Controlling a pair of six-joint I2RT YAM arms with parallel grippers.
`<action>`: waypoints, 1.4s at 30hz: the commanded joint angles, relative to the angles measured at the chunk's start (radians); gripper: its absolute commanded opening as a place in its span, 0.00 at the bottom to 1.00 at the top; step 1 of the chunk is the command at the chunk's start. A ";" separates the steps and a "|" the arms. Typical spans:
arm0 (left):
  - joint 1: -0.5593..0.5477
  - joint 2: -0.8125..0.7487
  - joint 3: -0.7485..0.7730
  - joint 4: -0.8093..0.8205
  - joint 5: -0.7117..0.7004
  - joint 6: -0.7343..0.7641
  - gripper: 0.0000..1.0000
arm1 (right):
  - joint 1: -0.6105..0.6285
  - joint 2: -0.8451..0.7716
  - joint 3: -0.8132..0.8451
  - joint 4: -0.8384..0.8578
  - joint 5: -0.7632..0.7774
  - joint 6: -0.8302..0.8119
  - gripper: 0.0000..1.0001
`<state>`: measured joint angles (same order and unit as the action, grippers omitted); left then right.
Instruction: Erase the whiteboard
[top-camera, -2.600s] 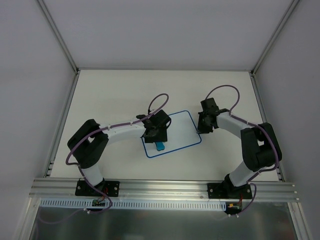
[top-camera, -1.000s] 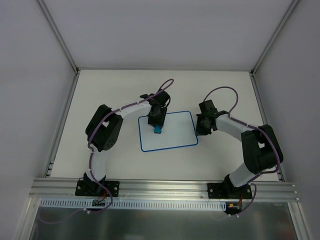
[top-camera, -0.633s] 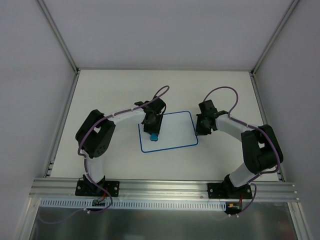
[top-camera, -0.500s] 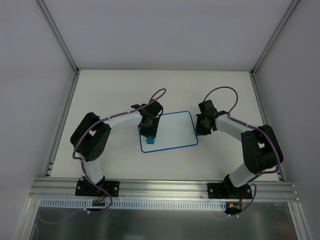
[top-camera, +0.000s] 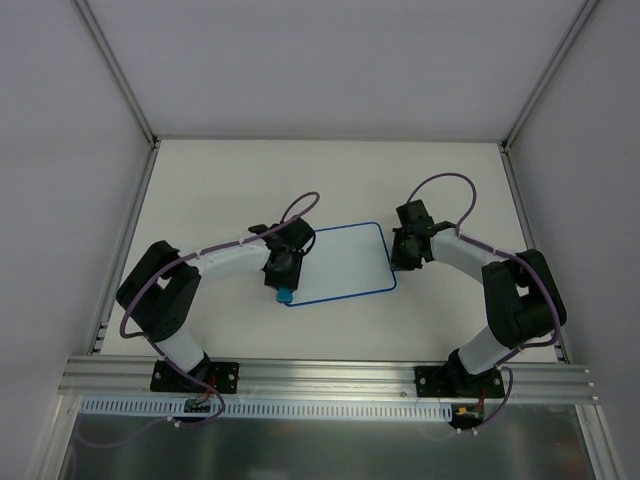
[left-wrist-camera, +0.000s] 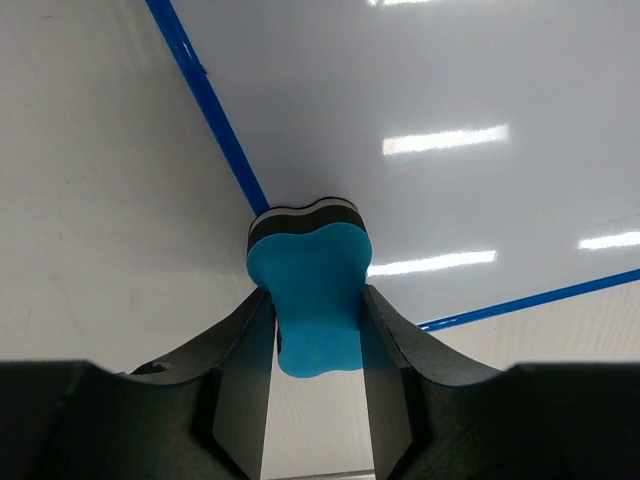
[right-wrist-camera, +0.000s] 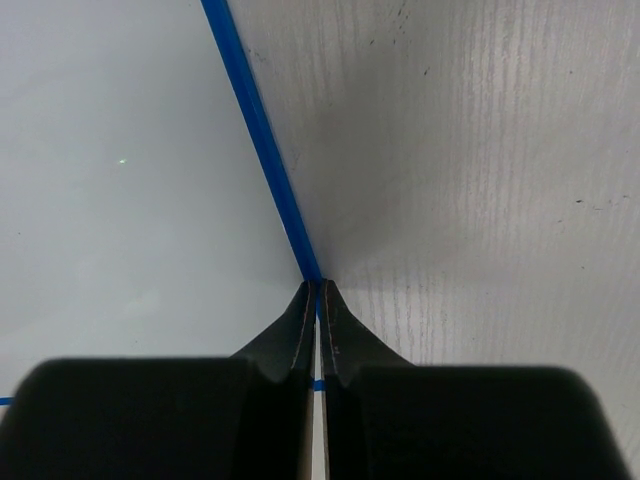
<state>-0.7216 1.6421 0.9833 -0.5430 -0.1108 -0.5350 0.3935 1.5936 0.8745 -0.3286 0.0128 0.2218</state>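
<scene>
reaching inward, left fingers (left-wrist-camera: 235, 380) pinching eraser (left-wrist-camera: 315, 300) at whiteboard (top-camera: 345, 260) corner, right fingers (right-wrist-camera: 288, 345) pressed together on border

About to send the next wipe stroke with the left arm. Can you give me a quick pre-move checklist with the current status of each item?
1. Grip on the bright-blue foam eraser block: ok. The left gripper is shut on it, dark layer facing the surface.
2. Eraser on the small white rectangular whiteboard with thin blue border: ok, but it sits at the near-left corner, over the border.
3. Right gripper bracing the board: ok. It is shut, with its tips at the right border. Downward pressure: cannot tell.
4. Leftover marks: cannot tell. None are visible, but the left arm hides part of the surface.
5. Arm clearance: ok. The grippers are at opposite ends of the board.
</scene>
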 joint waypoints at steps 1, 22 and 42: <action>-0.055 0.067 0.023 -0.097 -0.015 -0.019 0.00 | 0.002 0.011 -0.003 -0.056 0.073 0.005 0.01; -0.044 0.110 0.220 -0.081 0.010 -0.059 0.00 | 0.001 -0.047 0.001 -0.056 0.072 -0.006 0.08; 0.654 0.079 0.225 -0.034 -0.095 -0.060 0.00 | -0.076 -0.632 0.063 -0.250 0.188 -0.151 0.99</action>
<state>-0.1261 1.6890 1.1381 -0.5877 -0.1658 -0.5747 0.3237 1.0374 0.8986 -0.5186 0.1566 0.1211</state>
